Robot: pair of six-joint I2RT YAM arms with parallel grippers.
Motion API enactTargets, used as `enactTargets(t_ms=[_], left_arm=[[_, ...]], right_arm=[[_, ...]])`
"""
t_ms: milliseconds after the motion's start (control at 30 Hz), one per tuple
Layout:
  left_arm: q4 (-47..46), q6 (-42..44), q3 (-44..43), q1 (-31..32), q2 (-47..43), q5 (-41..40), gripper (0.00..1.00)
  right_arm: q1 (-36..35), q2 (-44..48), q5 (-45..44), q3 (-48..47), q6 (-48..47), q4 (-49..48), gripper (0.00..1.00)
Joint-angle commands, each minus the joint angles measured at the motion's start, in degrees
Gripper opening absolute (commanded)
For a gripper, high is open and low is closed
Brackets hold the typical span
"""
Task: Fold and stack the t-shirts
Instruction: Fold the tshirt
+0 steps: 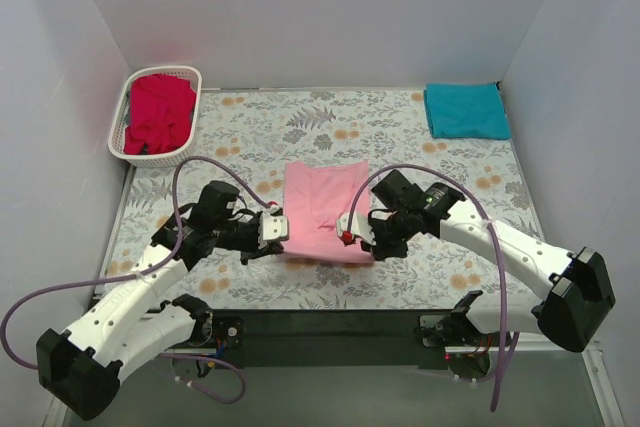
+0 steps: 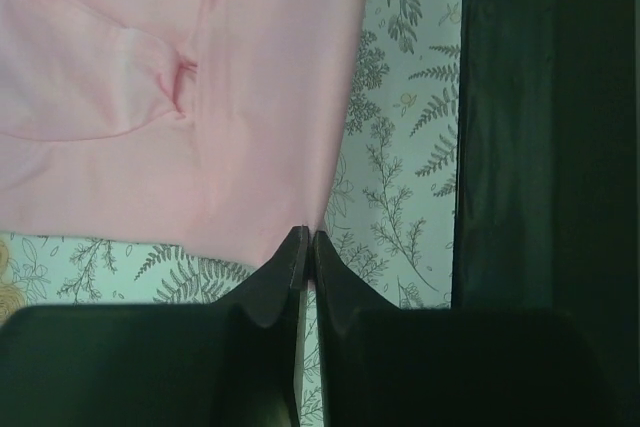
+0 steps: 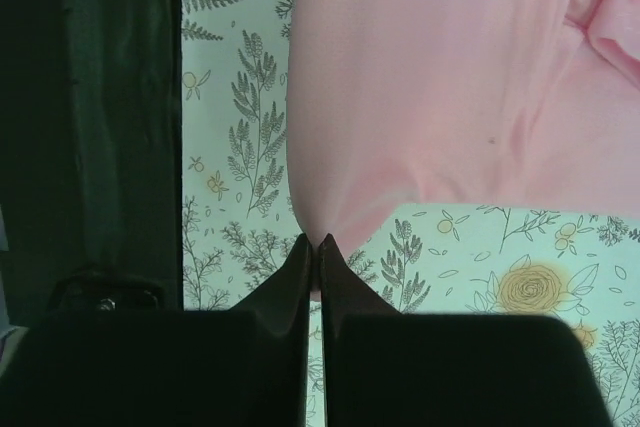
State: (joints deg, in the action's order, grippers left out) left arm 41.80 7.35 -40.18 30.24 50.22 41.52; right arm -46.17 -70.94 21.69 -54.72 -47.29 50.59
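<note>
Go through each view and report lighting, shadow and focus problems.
Top external: even, soft light, sharp throughout, hardly any shadow, pink t-shirt not washed out. Left wrist: left fingers near-black and soft-edged, an underexposed dark band at right. Right wrist: right fingers likewise dark, the same band at left.

No readable text, label, brand, number or sign shows in any view.
</note>
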Motion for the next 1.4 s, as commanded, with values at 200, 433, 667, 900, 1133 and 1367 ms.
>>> enactTargets(t_ms=[200,433,667,900,1133,1367], left_arm=[[-9.44,-10.87,-11.75,-3.42,12.25,-6.54,0.00],[-21.93,-8.94,-20.54,-12.39,35.01,-4.87,0.00],[-28.52,-9.73,-25.65,-13.63,53.57,-6.97,0.00],[-27.83,-9.81,-17.57,-13.63,50.34,-6.01,0.00],[-18.00,-7.80,-6.76,-11.70,34.35,-1.97,0.00],[-10.34,-5.51,-3.23,-9.41,18.61,1.54,0.49]], right_arm=[[8.89,-12.88,3.36,-18.30,-9.13,7.42,0.01],[16.37,-31.96,3.09,-32.90,-16.43,7.16,0.01],[19.19,-48.32,1.69,-38.71,-16.35,2.42,0.01],[18.58,-47.12,3.79,-33.45,-13.71,0.65,0.01],[13.84,-33.76,10.90,-14.12,-4.49,-5.58,0.01],[15.32,-23.82,15.04,-11.28,3.95,-5.33,0.43]])
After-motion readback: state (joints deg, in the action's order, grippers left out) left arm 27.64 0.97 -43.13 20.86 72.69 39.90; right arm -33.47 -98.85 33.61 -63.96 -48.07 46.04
